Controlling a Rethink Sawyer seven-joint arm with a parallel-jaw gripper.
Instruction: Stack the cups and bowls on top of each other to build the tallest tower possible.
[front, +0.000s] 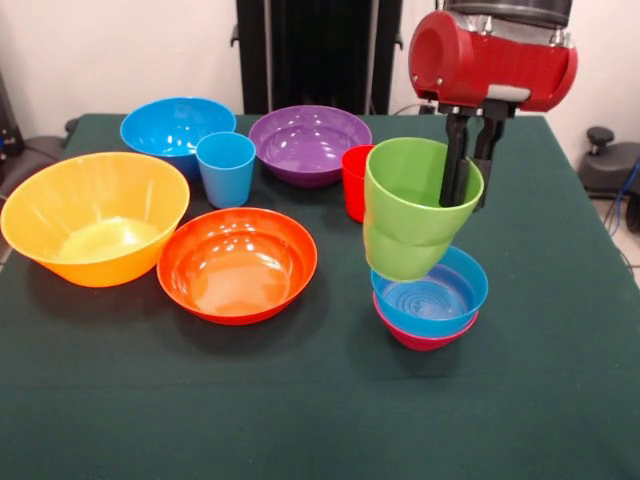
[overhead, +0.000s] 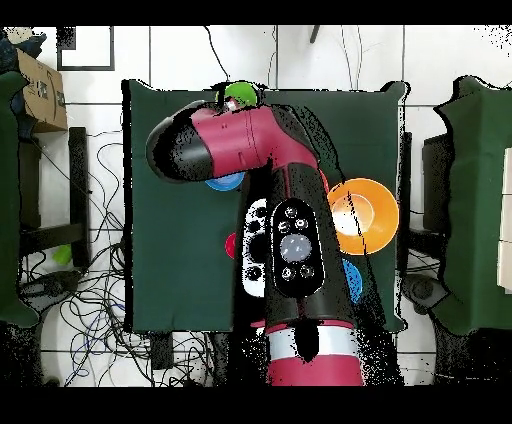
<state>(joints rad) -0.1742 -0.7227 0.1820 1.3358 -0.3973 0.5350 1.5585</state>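
Note:
My gripper (front: 468, 197) is shut on the rim of the lime green cup (front: 408, 215), with one finger inside it and one outside. The cup is tilted and hangs well in front of the small blue bowl (front: 435, 295), which sits nested in the small magenta bowl (front: 425, 338). The cup's base does not touch the blue bowl. The red cup (front: 353, 182) stands behind the green one. The light blue cup (front: 226, 168) stands at centre left. In the overhead view the arm hides most of this; the green cup (overhead: 240, 97) shows at its end.
The very large yellow-orange bowl (front: 92, 215) and the red-orange bowl (front: 237, 263) sit at the left. The large blue bowl (front: 170, 125) and the purple bowl (front: 308, 142) sit at the back. The table (front: 320, 430) has a dark green cloth.

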